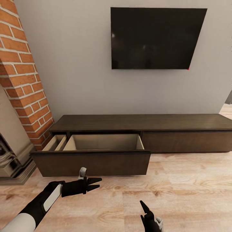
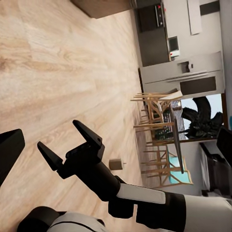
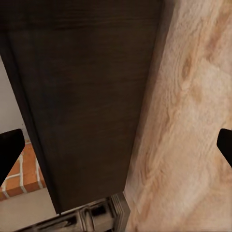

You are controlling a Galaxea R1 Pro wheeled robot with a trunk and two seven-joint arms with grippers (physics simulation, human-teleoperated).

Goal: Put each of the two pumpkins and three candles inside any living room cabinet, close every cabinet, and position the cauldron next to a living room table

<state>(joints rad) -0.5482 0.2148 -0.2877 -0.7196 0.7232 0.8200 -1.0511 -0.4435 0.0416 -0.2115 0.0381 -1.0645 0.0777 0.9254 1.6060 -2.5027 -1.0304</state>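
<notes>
My left gripper (image 1: 96, 183) hangs low over the floor just in front of the open drawer, fingers spread wide, nothing between them. My right gripper (image 1: 145, 209) sits at the bottom edge of the head view; the left wrist camera catches it (image 2: 70, 147) with its two fingers apart in a V, also empty. Both are idle, clear of the furniture.

The cabinet (image 1: 145, 124) runs along the grey wall under the TV (image 1: 154, 37). Its left drawer (image 1: 91, 161) is pulled out towards me, pale inside, and the part I can see holds nothing. A narrower side compartment next to it also looks bare. The right drawer front is flush and shut.

Progress, as I judge it: storage is open and ready, but no pumpkin or candle is inside from what I can see. All five items are left to fetch, then the drawer gets pushed shut, then the cauldron goes beside a table. I can't locate any of those items here.

Surroundings: brick column (image 1: 22, 80) and a grey fireplace base (image 1: 14, 161) flank the drawer's left end, so that side is tight. The wooden floor (image 1: 193, 193) to the right is open. The left wrist view looks back across the room at wooden chairs and a table (image 2: 159, 111), a fridge (image 2: 188, 77), and a small brownish object on the floor (image 2: 116, 164) that I can't identify.
</notes>
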